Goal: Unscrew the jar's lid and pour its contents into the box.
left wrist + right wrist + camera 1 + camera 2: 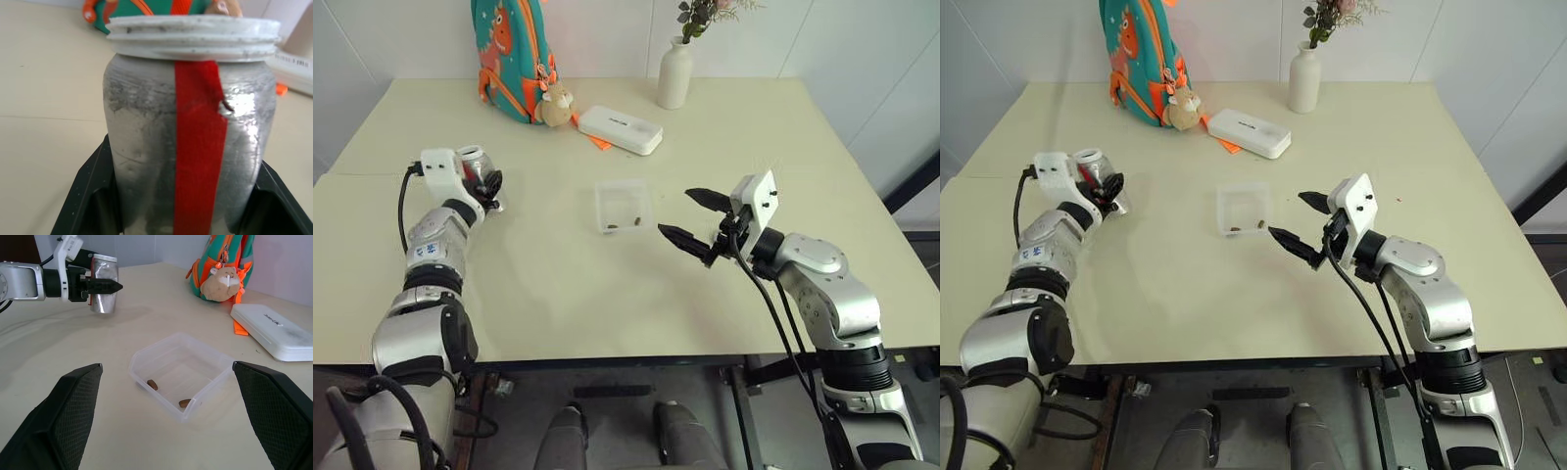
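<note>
— Two brown bits, the contents [152, 384], lie in the box [625, 205]; is that right?
— Yes, on its clear floor, one nearer a wall, the other near the front corner. The box sits on the table [607, 294] about mid-way between the two arms.
— Where is the jar [188, 142]?
— In the left tool [489, 186], whose black fingers [88, 196] are clamped on its sides. It stands upright at the table's left side, well apart from the box. Its mouth is bare, the white screw thread showing, and a red strip runs down its wall.
— And the right tool [693, 220]?
— Spread wide, gripping nothing. It hangs just beside the box on the right, pointing toward it, with its fingers [68, 416] framing the box in the wrist view.
— What else is on the table?
— A white oblong case [620, 129] beyond the box, a teal backpack [514, 54] with a small plush toy [555, 103], and a white vase [674, 73] with flowers at the far edge.
</note>
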You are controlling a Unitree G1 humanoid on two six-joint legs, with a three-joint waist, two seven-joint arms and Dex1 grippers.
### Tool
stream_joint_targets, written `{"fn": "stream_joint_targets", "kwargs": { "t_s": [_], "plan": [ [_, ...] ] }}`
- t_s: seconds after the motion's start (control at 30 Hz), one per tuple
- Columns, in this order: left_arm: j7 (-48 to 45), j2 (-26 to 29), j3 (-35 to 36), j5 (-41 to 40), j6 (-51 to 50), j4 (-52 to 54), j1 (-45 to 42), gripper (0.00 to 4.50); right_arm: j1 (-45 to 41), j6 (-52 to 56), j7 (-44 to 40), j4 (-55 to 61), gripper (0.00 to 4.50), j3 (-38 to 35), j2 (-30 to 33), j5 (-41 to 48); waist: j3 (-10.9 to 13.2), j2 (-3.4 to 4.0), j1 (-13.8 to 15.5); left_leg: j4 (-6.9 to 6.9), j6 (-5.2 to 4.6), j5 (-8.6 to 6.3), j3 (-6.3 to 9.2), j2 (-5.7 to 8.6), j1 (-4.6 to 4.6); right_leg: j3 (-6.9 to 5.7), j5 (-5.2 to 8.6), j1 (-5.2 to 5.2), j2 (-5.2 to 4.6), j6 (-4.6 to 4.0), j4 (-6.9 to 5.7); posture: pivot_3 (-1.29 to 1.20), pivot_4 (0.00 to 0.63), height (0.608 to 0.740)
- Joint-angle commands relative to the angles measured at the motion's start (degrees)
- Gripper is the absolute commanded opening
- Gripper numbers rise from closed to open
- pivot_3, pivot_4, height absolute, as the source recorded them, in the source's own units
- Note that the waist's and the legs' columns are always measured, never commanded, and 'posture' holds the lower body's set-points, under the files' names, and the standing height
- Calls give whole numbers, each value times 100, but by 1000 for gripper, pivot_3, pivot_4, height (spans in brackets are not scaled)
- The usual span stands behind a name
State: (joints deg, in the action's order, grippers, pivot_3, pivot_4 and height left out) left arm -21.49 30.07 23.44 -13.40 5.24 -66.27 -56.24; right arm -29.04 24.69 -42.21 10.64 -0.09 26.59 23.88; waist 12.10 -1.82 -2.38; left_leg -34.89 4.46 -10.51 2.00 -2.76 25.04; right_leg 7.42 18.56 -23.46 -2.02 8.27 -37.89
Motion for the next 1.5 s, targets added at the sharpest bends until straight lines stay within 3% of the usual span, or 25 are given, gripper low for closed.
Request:
{"fn": "stream_joint_targets", "kwargs": {
  "t_s": [0.03, 0.2, 0.47, 0.67, 0.9, 1.1, 1.27, 1.5],
  "plan": [
    [-91, 55, 244, -290, 330, 338, 224, 2044, 23, -137, -39, 284, 4480, -43, 63, -3, 0, 0, 5, -1, 0, 0, 0, 0, 0, 0, -1, 0, 0, 0, -1, 0, 150, 740],
    [-342, 58, 172, -314, 523, 391, 581, 2044, 31, -130, -68, 279, 4480, -45, 62, -26, 0, 0, 11, -6, -1, 1, 0, 0, -1, 0, -6, 2, 1, 1, -1, 0, 150, 740],
    [-292, 108, 29, -184, 459, 751, 1045, 4472, 45, -170, -170, 203, 4500, -39, 60, -44, -1, 0, 4, -5, -2, 1, 1, -1, -1, 0, -7, 2, 2, 1, 2, 0, 150, 740],
    [-392, 101, -134, -276, -59, 2155, 1888, 4472, 45, -237, -186, 42, 4500, -73, 84, -137, -1, 0, -11, -4, -2, 1, 1, -1, 0, 1, -8, 2, 1, 0, 3, 0, 150, 740],
    [-124, 103, 82, -670, -1410, 4967, 3497, 4472, 12, -286, -210, -286, 4500, -179, 160, -198, -2, -1, -68, -3, -2, 1, 1, -5, -3, 3, -9, 4, 1, -4, 3, 0, 150, 740],
    [-692, 647, 235, -702, -1715, 6272, 4743, 4472, -75, -554, -496, -604, 4500, -278, 350, -146, -2, -2, -114, 2, -3, 0, -8, -7, -16, 8, -11, 8, 1, -14, 13, 0, 150, 740],
    [-2262, 1393, -198, -782, -1047, 6895, 4973, 4472, 21, -927, -1003, -669, 4500, -412, 705, -77, -2, -2, -62, 18, -5, 2, -14, -8, -19, 9, 39, 10, -1, -114, 39, 0, 150, 740],
    [-3318, 1604, -690, -1047, -923, 7010, 4321, 4472, 350, -1234, -1998, -751, 4500, -685, 1403, 148, -2, -2, -80, 75, -24, 3, -50, -5, -64, 12, 27, 78, -25, -110, 137, 0, 150, 740]
  ]
}}
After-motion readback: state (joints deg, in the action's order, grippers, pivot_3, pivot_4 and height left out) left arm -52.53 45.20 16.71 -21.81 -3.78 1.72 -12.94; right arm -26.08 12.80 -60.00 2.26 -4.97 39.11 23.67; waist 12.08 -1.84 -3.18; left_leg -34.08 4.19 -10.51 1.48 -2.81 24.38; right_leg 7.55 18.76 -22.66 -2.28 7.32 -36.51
